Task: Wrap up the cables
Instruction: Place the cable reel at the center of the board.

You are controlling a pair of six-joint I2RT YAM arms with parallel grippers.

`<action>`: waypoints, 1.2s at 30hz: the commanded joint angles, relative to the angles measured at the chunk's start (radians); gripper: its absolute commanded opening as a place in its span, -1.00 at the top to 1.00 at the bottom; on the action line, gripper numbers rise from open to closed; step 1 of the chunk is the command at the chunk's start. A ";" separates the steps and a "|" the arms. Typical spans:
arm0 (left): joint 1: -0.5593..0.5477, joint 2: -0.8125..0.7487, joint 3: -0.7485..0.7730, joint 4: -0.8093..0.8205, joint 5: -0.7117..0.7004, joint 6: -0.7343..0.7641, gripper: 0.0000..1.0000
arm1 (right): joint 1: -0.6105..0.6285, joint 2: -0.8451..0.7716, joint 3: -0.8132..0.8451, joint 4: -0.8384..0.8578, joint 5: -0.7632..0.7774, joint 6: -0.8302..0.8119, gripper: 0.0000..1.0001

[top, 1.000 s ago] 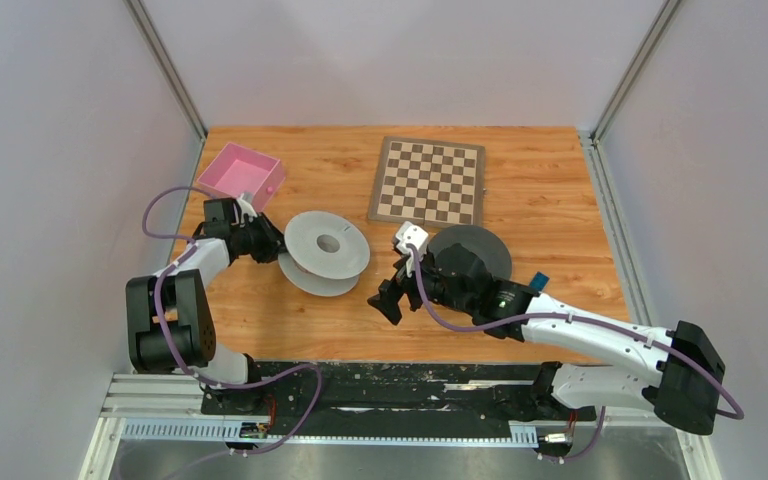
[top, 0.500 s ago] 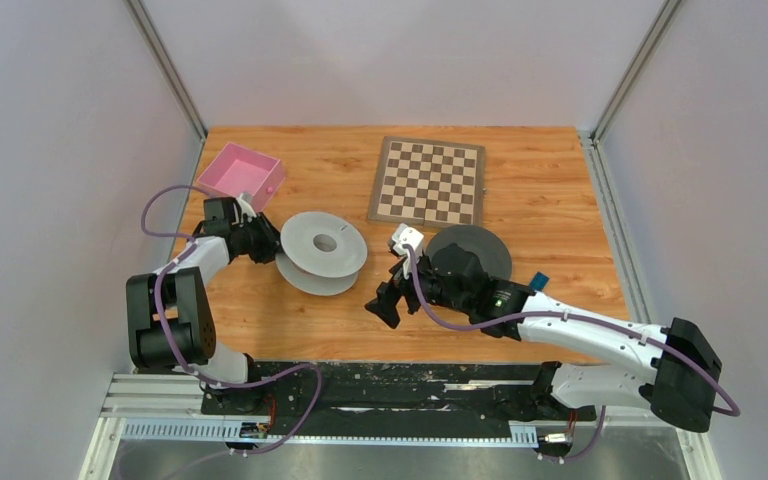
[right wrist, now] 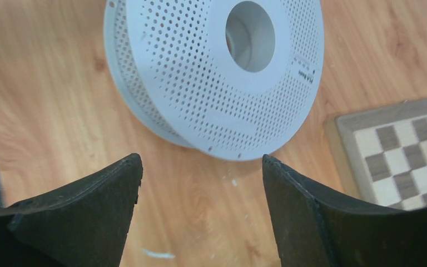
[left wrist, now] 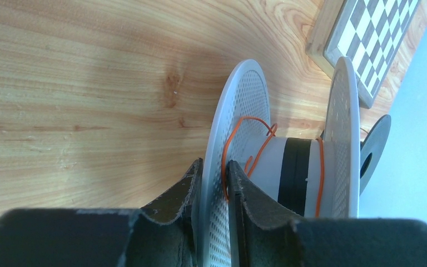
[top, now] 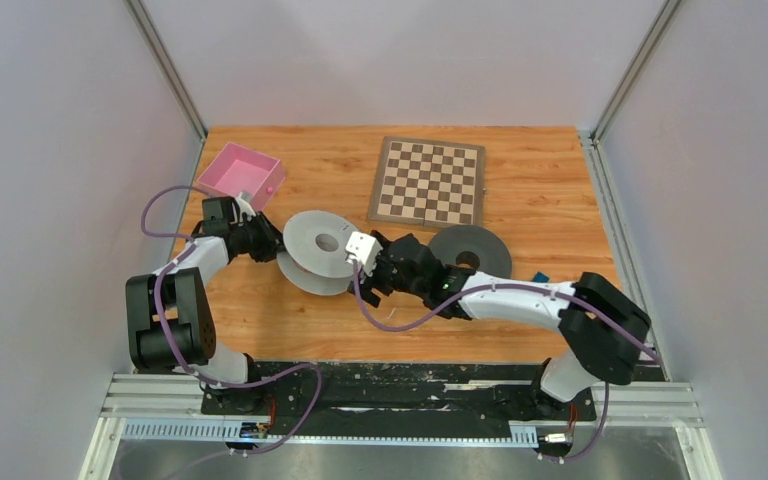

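Pinching 1 perforated flange of the grey spool with the left fingers, barely parted. Between its 2 flanges, round the white core: the orange-red cable, loosely looped. Holding nothing with the right fingers, spread wide just beside that spool, above the worktop.

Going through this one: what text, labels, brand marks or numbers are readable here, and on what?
On the grey spool: a short row of small dark print on the flange beside the hub hole, too small to read.
On the chessboard: no letters or numbers visible.
Nothing else shows any text.
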State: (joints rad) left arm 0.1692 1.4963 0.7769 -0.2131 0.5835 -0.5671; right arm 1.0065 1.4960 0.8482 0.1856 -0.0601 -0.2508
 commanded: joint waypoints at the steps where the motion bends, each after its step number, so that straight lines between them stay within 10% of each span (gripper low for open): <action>1: 0.007 -0.022 -0.003 0.000 -0.005 0.008 0.45 | 0.022 0.114 0.103 0.143 0.026 -0.297 -0.56; 23: 0.035 -0.007 0.037 -0.042 0.058 -0.024 0.42 | 0.136 0.382 0.151 0.321 0.403 -0.431 1.00; 36: 0.092 -0.039 -0.014 0.029 0.199 -0.117 0.35 | 0.137 0.391 0.091 0.391 0.434 -0.437 1.00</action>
State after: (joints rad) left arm 0.2394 1.4960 0.7799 -0.2047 0.7219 -0.6510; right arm 1.1385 1.8591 0.9760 0.6003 0.3912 -0.7498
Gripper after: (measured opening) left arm 0.322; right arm 0.022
